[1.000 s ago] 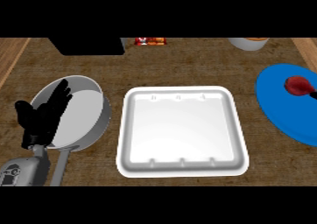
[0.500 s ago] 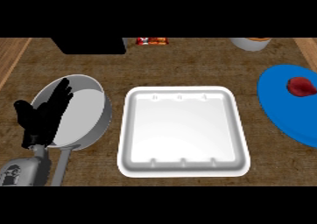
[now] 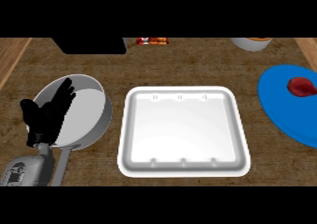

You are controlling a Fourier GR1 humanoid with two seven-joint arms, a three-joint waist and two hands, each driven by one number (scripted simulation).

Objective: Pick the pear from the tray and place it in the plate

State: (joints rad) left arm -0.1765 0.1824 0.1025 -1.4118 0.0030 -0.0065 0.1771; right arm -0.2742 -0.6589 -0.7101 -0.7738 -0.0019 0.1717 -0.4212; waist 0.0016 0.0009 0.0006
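Head view: dark red pear [image 3: 302, 86] lies on the round blue plate [image 3: 284, 114], well apart from the white rectangular tray [image 3: 130, 131]. Black left hand [image 3: 48, 116], fingers straight and released, rests over a grey metal pan [image 3: 91, 109].

The counter holds one white tray [image 3: 184, 131], one blue plate [image 3: 284, 109], one red pear [image 3: 302, 86] and one grey pan [image 3: 90, 113]. Along the far edge there is one black box [image 3: 90, 45], one small red packet [image 3: 152, 41] and one pale bowl [image 3: 251, 43]. One left hand [image 3: 48, 116] shows.
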